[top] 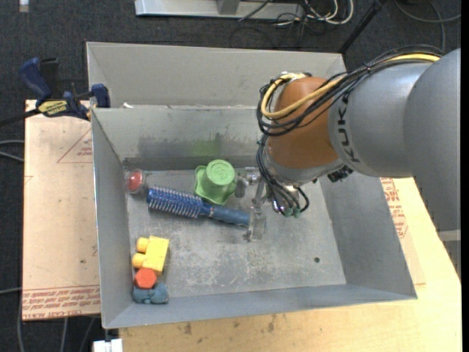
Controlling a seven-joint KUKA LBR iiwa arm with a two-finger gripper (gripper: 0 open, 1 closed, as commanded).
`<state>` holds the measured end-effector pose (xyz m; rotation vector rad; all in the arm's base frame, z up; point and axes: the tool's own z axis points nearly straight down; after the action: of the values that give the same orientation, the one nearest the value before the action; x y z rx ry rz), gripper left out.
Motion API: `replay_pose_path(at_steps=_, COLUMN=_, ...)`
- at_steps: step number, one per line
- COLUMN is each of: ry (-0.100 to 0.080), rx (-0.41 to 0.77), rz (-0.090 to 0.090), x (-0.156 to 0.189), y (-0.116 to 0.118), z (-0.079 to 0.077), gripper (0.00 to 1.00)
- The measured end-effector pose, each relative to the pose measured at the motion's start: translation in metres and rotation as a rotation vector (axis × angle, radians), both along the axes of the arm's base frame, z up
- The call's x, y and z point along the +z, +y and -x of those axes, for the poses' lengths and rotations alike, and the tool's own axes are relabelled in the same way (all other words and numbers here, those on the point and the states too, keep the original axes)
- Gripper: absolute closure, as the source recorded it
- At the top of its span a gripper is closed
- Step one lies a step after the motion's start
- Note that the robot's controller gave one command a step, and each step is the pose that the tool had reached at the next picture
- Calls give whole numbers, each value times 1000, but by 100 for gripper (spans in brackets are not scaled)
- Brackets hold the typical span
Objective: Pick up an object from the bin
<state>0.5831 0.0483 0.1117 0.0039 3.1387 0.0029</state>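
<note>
The gripper [254, 210] hangs low in the middle of the grey bin [220, 127], under the orange cover of the wrist, which comes in from the right of the frame. It is at the right end of a blue brush [192, 206]. Whether the gripper is released or clenched I cannot tell, because the wrist and its cables cover much of it, and I also cannot tell if it touches the brush.

The brush lies flat on the bin floor, a little left of the centre. Its long axis goes almost from left to right, sloping slightly down toward the right. The head with the bristles points to the left of the frame, and the darker handle points to the right, ending just beside the gripper.

A green cup [216, 180] is just above the middle of the brush, close to the gripper's left side. A small red ball [135, 181] is near the brush head, at the left wall. In the lower left corner, well apart from the gripper, 3 small pieces lie together: a yellow block [153, 251], an orange piece [145, 277] and a blue piece [150, 294].
</note>
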Motion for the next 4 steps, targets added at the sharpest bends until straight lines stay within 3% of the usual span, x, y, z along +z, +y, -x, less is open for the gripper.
replay_pose_path(at_steps=1, ry=5, rx=86, rz=1, x=-44, y=-1, z=1, gripper=0)
replay_pose_path(at_steps=2, ry=1, rx=86, rz=1, x=-43, y=-1, z=0, gripper=0)
replay_pose_path(at_steps=3, ry=0, rx=87, rz=1, x=-43, y=-1, z=0, gripper=100)
replay_pose_path(at_steps=4, ry=0, rx=87, rz=1, x=-36, y=-1, z=0, gripper=100)
